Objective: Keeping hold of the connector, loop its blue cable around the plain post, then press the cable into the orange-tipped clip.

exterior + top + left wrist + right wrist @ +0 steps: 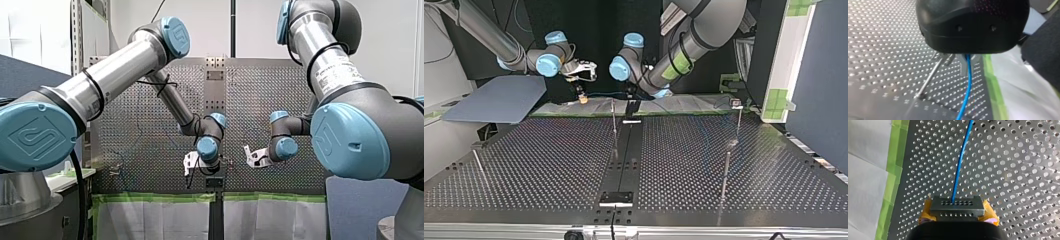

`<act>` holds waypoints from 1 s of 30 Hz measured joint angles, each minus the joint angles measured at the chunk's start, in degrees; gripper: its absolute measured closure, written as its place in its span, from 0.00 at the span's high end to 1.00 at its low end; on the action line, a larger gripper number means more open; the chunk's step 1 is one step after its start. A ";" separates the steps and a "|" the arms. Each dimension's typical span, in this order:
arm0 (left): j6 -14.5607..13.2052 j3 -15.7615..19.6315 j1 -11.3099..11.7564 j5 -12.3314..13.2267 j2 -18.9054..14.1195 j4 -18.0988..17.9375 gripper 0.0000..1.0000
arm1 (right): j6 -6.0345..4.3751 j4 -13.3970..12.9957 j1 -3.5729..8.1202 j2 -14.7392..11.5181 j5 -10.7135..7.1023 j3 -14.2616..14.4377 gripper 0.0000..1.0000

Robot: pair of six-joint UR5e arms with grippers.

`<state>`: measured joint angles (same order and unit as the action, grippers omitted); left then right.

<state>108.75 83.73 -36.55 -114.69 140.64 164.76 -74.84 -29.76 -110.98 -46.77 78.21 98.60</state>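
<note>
Right wrist view, and the connector (957, 206) is right there: a grey block with rows of small holes, clamped between the yellow pads (927, 211) of our right gripper (958, 213), jaws closed on its two ends. From its face the blue cable (960, 162) runs straight ahead, out over the perforated counter (1018, 170). Green tape (895, 162) edges the counter beside it.

Over to the left wrist view, where the same cable comes out from under the black body of our left gripper (958, 62) and hangs down toward the counter. Whether those jaws are pinching it, we cannot tell. A thin metal post (929, 77) stands just beside the cable, clear of it, its top close under the gripper.

Top view now: the cable is strung almost level above the counter's far edge, from our right gripper at the view's left across to our left gripper near the middle. The post rises just in front of that span, and three more posts stand well apart across the counter.
</note>
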 joint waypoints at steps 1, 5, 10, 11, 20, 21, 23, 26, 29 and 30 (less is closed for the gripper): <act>0.02 -0.04 0.10 -0.29 0.00 -0.48 0.00 | -0.18 -0.17 0.06 0.00 -0.01 -0.07 0.00; 0.06 -0.49 0.45 -0.75 0.04 -2.52 0.00 | -0.44 -0.20 0.16 0.01 -0.05 -0.32 0.00; 0.48 -1.48 0.77 -0.08 0.70 -5.30 0.00 | -0.55 -0.30 0.18 0.08 -0.04 -0.41 0.00; 0.74 -1.86 0.77 0.21 1.08 -5.76 0.00 | -0.58 -0.32 0.18 0.09 -0.04 -0.42 0.00; 3.77 -4.15 0.20 2.49 4.37 -8.34 0.00 | -1.07 -0.31 0.41 0.43 -0.12 -0.48 0.00; 3.97 -4.16 0.20 2.48 4.46 -8.43 0.00 | -1.20 -0.27 0.46 0.67 -0.13 -0.56 0.00; 4.27 -4.15 0.21 2.49 4.52 -8.49 0.00 | -1.30 0.00 0.51 1.43 -0.12 -0.93 0.00; 4.57 -4.14 0.33 2.54 4.56 -8.49 0.00 | -1.32 0.57 0.57 2.66 -0.11 -1.51 0.00; 4.67 -4.14 0.50 2.57 4.57 -8.52 0.00 | -1.35 1.14 0.68 3.52 -0.11 -2.21 0.00; 4.68 -4.14 0.57 2.57 4.57 -8.56 0.00 | -1.35 1.39 0.73 3.64 -0.11 -2.41 0.00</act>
<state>113.43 79.59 -35.98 -112.12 145.21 156.20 -76.19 -28.37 -110.26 -43.13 78.11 96.19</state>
